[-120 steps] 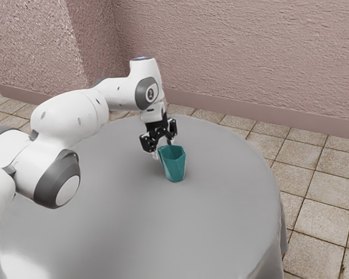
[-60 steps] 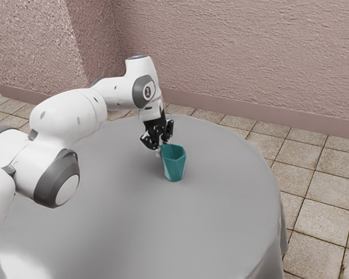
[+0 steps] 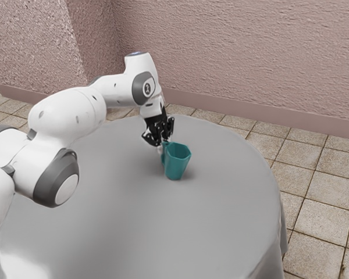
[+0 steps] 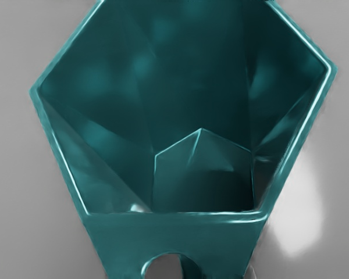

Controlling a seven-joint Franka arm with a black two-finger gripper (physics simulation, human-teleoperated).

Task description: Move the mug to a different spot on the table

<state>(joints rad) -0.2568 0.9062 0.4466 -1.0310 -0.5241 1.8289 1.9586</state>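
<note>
Your gripper [image 3: 161, 141] is sitting right at the mug's [image 3: 176, 161] rim, on the side facing the arm, but you are not getting a clear enough look there to tell whether it is clamped on the mug or loose. The teal mug is standing on the grey table [image 3: 163, 232], near the middle of its far half, and seems to be leaning a little toward the exterior view's right. That is where the risk is lying: a hold this far off-centre and high on the rim could let the mug swing or slip as you are lifting, and dragging it while it is leaning could tip it over. The wrist view is giving you what the side camera is not: you are looking straight down into the mug [image 4: 180, 116], seeing its six-sided, empty inside and its handle [image 4: 174, 244] just under the hand. The exterior view alone is showing you the lean and the open tabletop around it.
</note>
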